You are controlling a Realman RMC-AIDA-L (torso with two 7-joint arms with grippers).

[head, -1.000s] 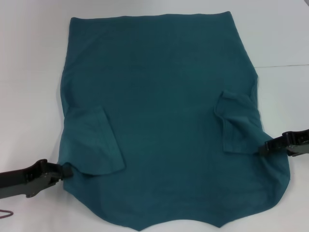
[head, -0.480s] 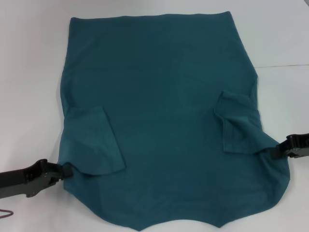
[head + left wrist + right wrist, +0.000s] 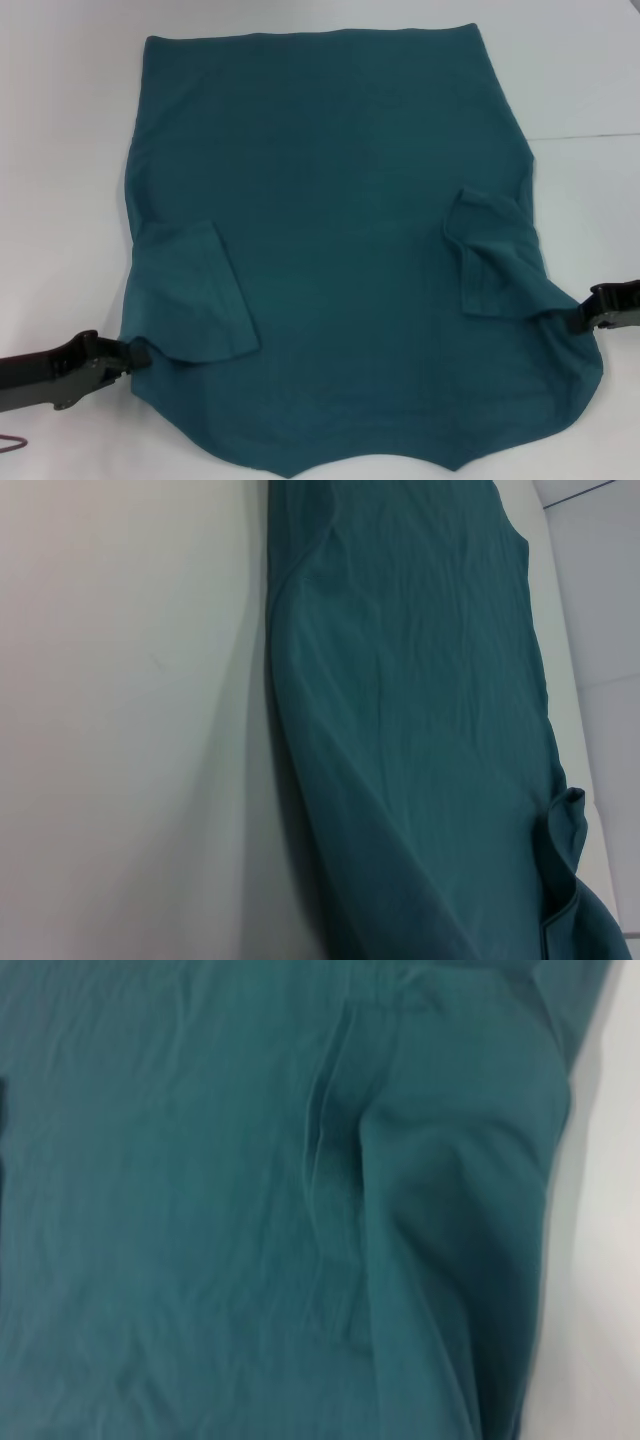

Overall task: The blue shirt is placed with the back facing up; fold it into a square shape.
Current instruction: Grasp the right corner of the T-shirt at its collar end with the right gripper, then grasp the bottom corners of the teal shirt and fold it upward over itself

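Observation:
The blue shirt lies spread flat on the white table, with both short sleeves folded inward onto the body. My left gripper is at the shirt's near left edge, pinched shut on the cloth by the left sleeve's corner. At the near right edge my right gripper is shut on the cloth beside the right sleeve, which stretches out toward it in a crease. The left wrist view looks along the blue shirt beside bare table. Creased blue shirt fills the right wrist view. Neither wrist view shows fingers.
Bare white table surrounds the shirt on the left, right and far sides. A seam line crosses the table at the right. A thin reddish loop lies at the near left corner.
My right gripper has moved to the right and slightly nearer, while the shirt's right edge has stayed almost in place. The left gripper has stayed in place.

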